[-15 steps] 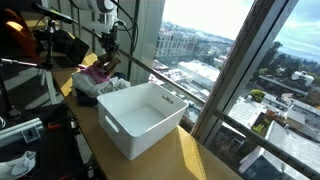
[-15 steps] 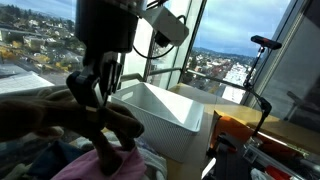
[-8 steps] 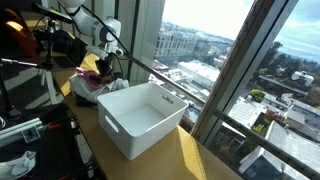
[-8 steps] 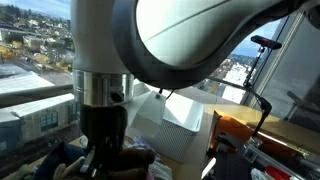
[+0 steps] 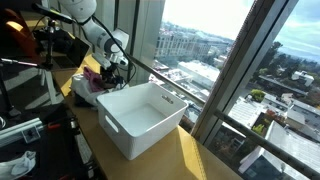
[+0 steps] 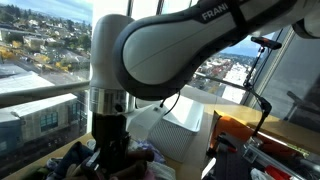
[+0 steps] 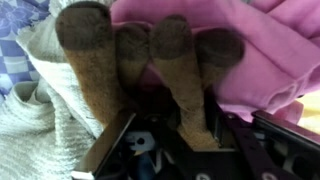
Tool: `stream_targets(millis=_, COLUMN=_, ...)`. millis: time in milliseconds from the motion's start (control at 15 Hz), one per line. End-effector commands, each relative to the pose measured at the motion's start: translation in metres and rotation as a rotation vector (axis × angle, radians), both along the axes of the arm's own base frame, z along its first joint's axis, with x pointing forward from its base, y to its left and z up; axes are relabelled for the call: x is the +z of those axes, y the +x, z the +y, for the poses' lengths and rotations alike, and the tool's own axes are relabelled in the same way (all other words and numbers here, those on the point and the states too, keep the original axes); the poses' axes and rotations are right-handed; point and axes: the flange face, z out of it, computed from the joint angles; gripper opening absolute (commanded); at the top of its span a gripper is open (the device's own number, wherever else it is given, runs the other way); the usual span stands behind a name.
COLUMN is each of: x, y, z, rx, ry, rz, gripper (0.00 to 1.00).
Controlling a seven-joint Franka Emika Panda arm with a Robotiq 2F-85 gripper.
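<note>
A: Brown plush fills the middle of the wrist view. What lies beside it, starting from the left?

B: At the left edge is a blue checked cloth (image 7: 14, 60), then a pale knitted cloth (image 7: 40, 125) that wraps under the brown plush toy (image 7: 85, 50). Four stubby limbs of the toy stand side by side. A pink cloth (image 7: 270, 50) spreads from behind them to the right edge.

A: And the hand (image 7: 178, 148)?

B: It comes in from the bottom of that view, pointing into the heap. One plush limb runs down between its fingers. The jaws stand somewhat apart, neither wide nor pinched tight, and I cannot tell whether they press on the limb or merely flank it.

A: Where is all this in relation to the white bin (image 5: 125, 135)?

B: In an exterior view the pile of clothes (image 5: 86, 90) lies left of the bin, just beside its far end, on the same tabletop (image 5: 190, 155). The hand is down on top of that pile, so the toy is there too, outside the bin. Right of the bin runs the window (image 5: 230, 60).

A: Anything more on the jaws?

B: No. In an exterior view the arm (image 6: 150, 60) blocks most of the picture. The hand hangs low, left of the bin, among dark and pink cloth, and it is too blurred to read.
</note>
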Motion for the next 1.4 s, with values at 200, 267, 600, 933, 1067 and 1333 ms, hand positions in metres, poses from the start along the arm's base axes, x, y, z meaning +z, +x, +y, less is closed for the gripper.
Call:
stream_targets(millis=200, x=0.083, y=0.017, z=0.000, rx=-0.003, ry=0.027, rz=-0.062, gripper=0.84)
stream_targets(millis=267, x=0.100, y=0.019, z=0.004, rx=0.006, ry=0.029, rz=-0.078, gripper=0.93)
stream_targets(millis=600, x=0.168, y=0.023, z=0.020, rx=0.051, ry=0.024, rz=-0.125, gripper=1.00)
stream_targets(millis=933, x=0.166, y=0.016, z=0.032, rx=0.101, ry=-0.015, rz=-0.158, gripper=1.00)
stream_targets(millis=1067, x=0.148, y=0.012, z=0.037, rx=0.128, ry=-0.028, rz=-0.167, gripper=1.00)
stream_targets(millis=1333, x=0.102, y=0.001, z=0.049, rx=0.162, ry=-0.029, rz=-0.164, gripper=1.00)
